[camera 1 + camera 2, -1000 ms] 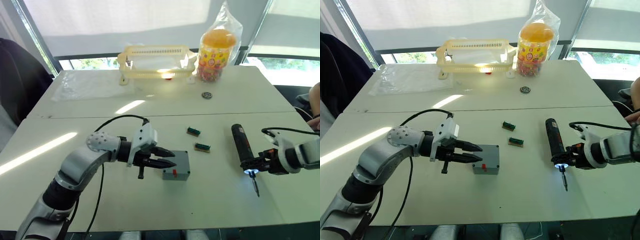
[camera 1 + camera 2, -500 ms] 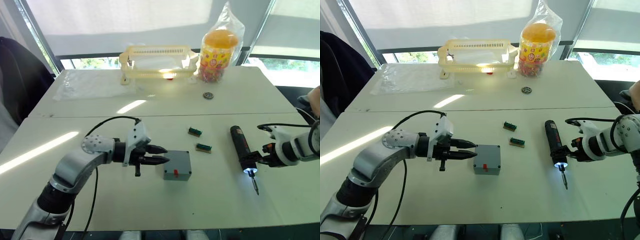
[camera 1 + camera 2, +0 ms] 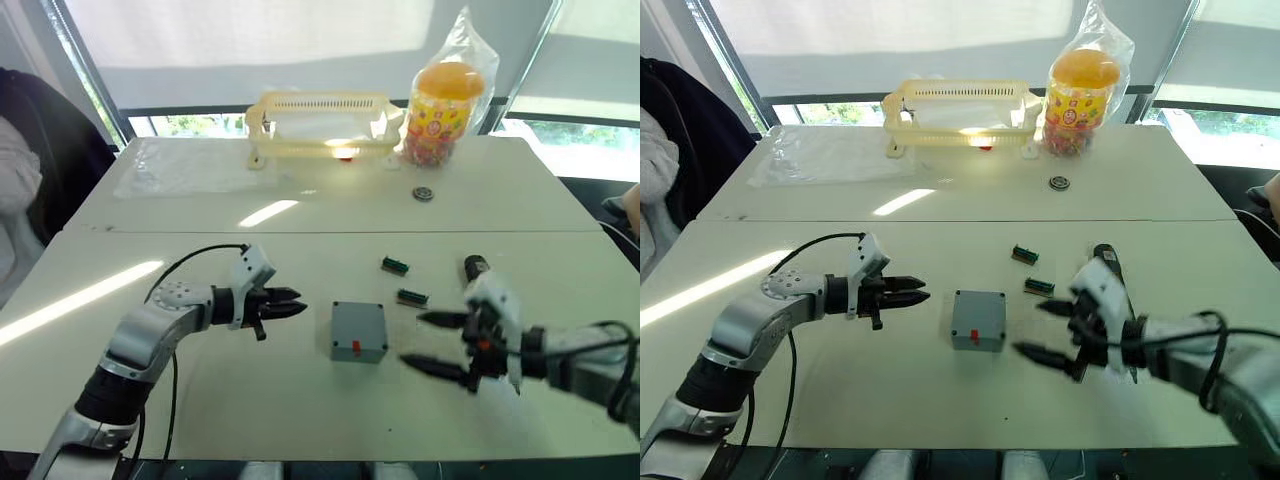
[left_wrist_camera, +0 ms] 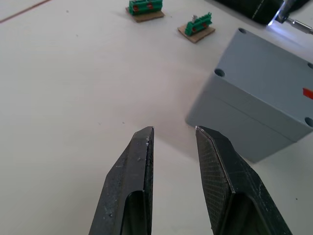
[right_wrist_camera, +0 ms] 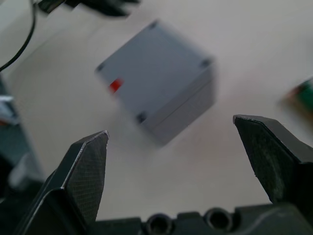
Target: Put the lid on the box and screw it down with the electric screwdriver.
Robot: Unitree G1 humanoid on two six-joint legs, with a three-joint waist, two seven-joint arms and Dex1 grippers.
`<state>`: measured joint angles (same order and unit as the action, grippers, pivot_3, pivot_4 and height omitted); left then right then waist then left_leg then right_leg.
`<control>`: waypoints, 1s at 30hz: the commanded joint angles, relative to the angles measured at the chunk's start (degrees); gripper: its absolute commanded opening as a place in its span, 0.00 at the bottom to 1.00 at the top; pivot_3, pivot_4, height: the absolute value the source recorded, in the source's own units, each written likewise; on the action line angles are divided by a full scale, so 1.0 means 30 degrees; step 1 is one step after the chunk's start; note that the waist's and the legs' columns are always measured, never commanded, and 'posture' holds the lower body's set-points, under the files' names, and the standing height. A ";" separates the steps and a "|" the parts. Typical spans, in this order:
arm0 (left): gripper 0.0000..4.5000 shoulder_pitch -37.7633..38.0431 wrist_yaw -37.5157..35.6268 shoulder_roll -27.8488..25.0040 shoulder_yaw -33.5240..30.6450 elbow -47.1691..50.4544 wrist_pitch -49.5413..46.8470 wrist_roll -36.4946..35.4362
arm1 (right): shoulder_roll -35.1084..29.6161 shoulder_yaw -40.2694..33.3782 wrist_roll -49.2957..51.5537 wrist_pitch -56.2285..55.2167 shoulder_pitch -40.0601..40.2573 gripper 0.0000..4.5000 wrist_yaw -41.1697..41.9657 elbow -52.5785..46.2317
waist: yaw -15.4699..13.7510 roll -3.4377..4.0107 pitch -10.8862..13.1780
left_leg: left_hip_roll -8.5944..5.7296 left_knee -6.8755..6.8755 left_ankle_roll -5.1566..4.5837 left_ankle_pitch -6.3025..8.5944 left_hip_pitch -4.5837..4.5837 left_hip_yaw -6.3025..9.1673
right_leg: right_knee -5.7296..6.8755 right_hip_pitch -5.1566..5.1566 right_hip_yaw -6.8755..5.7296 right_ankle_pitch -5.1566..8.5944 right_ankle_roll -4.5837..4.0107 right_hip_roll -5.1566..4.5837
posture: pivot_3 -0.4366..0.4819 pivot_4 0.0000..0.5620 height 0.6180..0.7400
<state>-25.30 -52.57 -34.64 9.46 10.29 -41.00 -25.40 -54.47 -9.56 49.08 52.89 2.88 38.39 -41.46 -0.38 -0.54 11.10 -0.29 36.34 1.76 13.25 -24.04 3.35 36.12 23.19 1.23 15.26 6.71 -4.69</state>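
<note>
Your right gripper (image 3: 435,343) hovers over the white table (image 3: 300,420) with its two black fingers spread wide and holding nothing, tips aimed at the box (image 3: 358,331) just to its left. In the right wrist view the box (image 5: 157,79) sits between the spread fingers (image 5: 80,171), apart from both. The lid (image 4: 274,73) is already seated on the box (screw holes show at its corners), and a small red mark faces you on the near side.

The electric screwdriver (image 3: 1103,256) lies on the table behind that gripper, mostly hidden by it; its lit tip (image 4: 279,14) glows beyond the box in the left wrist view.

Your left gripper (image 3: 283,303) is on the box's other side, near it but not touching, fingers only narrowly parted and empty.

Two small green connector blocks (image 3: 394,265) (image 3: 411,297) rest beyond the box. Farther back stand a pale yellow basket (image 3: 322,122), a bagged orange-lidded jar (image 3: 439,98) and a small dark ring (image 3: 424,194).
</note>
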 commanded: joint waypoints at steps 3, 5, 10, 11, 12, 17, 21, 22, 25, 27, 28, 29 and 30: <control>0.29 -0.0036 -0.0567 0.0285 0.1086 0.0169 0.0404 0.0377 | 0.1628 0.1148 -0.1308 -0.1464 0.0860 0.99 -0.0635 -0.0700 | -0.0003 -0.0020 -0.0001 | 0.0008 0.0020 0.0059 -0.0034 0.0066 -0.0002 | -0.0003 -0.0057 0.0002 -0.0004 -0.0118 0.0006 | 0.48 0.27 1.00; 0.29 -0.0320 -0.0808 0.0592 0.1802 -0.0596 0.0959 0.0982 | 0.2123 0.1685 -0.1740 -0.1705 0.0834 0.99 -0.0717 -0.0456 | -0.0010 -0.0024 -0.0004 | 0.0014 0.0007 0.0062 -0.0035 0.0156 -0.0007 | -0.0005 -0.0137 0.0003 -0.0002 -0.0130 0.0008 | 0.48 0.27 1.00; 0.29 -0.1787 -0.1424 0.1911 0.3019 -0.2916 0.2279 0.2091 | 0.3210 0.3367 -0.2591 -0.1860 0.0228 0.99 -0.0848 0.0230 | -0.0096 -0.0029 -0.0006 | 0.0019 -0.0026 0.0062 -0.0037 0.0190 0.0023 | -0.0004 -0.0163 -0.0013 -0.0002 -0.0124 0.0027 | 0.48 0.27 1.00; 0.29 -0.2071 -0.1477 0.2056 0.3291 -0.3413 0.2783 0.2543 | 0.3450 0.3681 -0.2339 -0.1560 0.0109 0.99 -0.0868 0.0110 | -0.0091 -0.0029 -0.0006 | 0.0018 -0.0026 0.0063 -0.0037 0.0191 0.0017 | 0.0000 -0.0162 -0.0009 -0.0003 -0.0122 0.0026 | 0.48 0.27 1.00; 0.29 -0.2429 -0.1360 0.2321 0.3499 -0.4020 0.3321 0.3033 | 0.3712 0.3981 -0.1999 -0.1214 0.0002 0.99 -0.0924 -0.0097 | -0.0091 -0.0029 -0.0006 | 0.0018 -0.0028 0.0063 -0.0038 0.0191 0.0019 | -0.0001 -0.0161 -0.0010 -0.0004 -0.0121 0.0027 | 0.48 0.27 1.00; 0.29 -0.4064 -0.0715 0.4285 0.3378 -0.6934 0.5326 0.4240 | 0.4733 0.4891 -0.0569 0.0210 -0.0634 0.99 -0.1270 -0.0810 | -0.0094 -0.0033 -0.0004 | 0.0018 -0.0025 0.0062 -0.0038 0.0189 0.0026 | 0.0003 -0.0165 -0.0016 -0.0037 -0.0062 0.0030 | 0.48 0.27 1.00; 0.29 -0.4180 -0.0589 0.4449 0.3040 -0.7707 0.6072 0.4860 | 0.4123 0.5072 -0.1603 0.0169 -0.0729 0.99 -0.1505 -0.0908 | -0.0007 -0.0031 -0.0005 | 0.0015 -0.0022 0.0062 -0.0038 0.0185 0.0019 | -0.0001 -0.0162 -0.0011 -0.0039 -0.0056 0.0027 | 0.48 0.27 1.00; 0.29 -0.4103 -0.0411 0.4291 0.2798 -0.7788 0.6215 0.5000 | 0.3767 0.4674 -0.1893 0.0052 -0.0539 0.99 -0.1574 -0.0936 | -0.0015 -0.0028 -0.0006 | 0.0015 -0.0029 0.0061 -0.0038 0.0189 0.0021 | 0.0003 -0.0159 -0.0012 -0.0039 -0.0056 0.0028 | 0.48 0.27 1.00; 0.29 -0.3476 0.0109 0.3342 0.1920 -0.7041 0.6043 0.5139 | 0.3078 0.2296 -0.1236 0.0204 0.0068 0.99 -0.1666 -0.1026 | -0.0005 -0.0029 -0.0006 | 0.0017 -0.0031 0.0062 -0.0038 0.0188 0.0032 | 0.0009 -0.0154 -0.0020 -0.0042 -0.0051 0.0031 | 0.48 0.27 1.00; 0.29 -0.2841 0.0203 0.2546 0.1410 -0.5844 0.5457 0.4929 | 0.2788 0.1064 -0.0923 0.0273 0.0214 0.99 -0.1654 -0.0996 | 0.0071 -0.0029 -0.0006 | 0.0022 -0.0035 0.0061 -0.0038 0.0191 0.0028 | 0.0017 -0.0151 -0.0016 -0.0044 -0.0046 0.0031 | 0.48 0.27 1.00; 0.29 -0.2458 0.0149 0.2151 0.1183 -0.5106 0.5072 0.4727 | 0.2646 0.0793 -0.1128 0.0131 0.0195 0.99 -0.1592 -0.0858 | 0.0070 -0.0029 -0.0006 | 0.0025 -0.0037 0.0061 -0.0038 0.0194 0.0029 | 0.0025 -0.0149 -0.0017 -0.0045 -0.0044 0.0032 | 0.48 0.27 1.00; 0.29 -0.2090 0.0058 0.1813 0.0991 -0.4366 0.4661 0.4506 | 0.2552 0.0647 -0.1363 -0.0029 0.0115 0.99 -0.1539 -0.0642 | 0.0053 -0.0029 -0.0006 | 0.0028 -0.0040 0.0062 -0.0037 0.0195 0.0030 | 0.0027 -0.0148 -0.0019 -0.0045 -0.0044 0.0032 | 0.48 0.27 1.00; 0.29 -0.1732 -0.0088 0.1549 0.0855 -0.3595 0.4198 0.4252 | 0.2534 0.0642 -0.1601 -0.0197 -0.0014 0.99 -0.1487 -0.0414 | 0.0035 -0.0029 -0.0006 | 0.0028 -0.0041 0.0061 -0.0038 0.0195 0.0035 | 0.0028 -0.0150 -0.0024 -0.0045 -0.0044 0.0034 | 0.48 0.27 1.00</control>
<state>-30.81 -52.31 -29.45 13.54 -5.52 -26.83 -10.82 -46.55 -6.52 44.50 53.81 3.58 33.51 -42.36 -0.28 -0.62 11.08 -0.20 36.21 1.95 13.14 -23.45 3.45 36.20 22.73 1.16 15.13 6.58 -4.59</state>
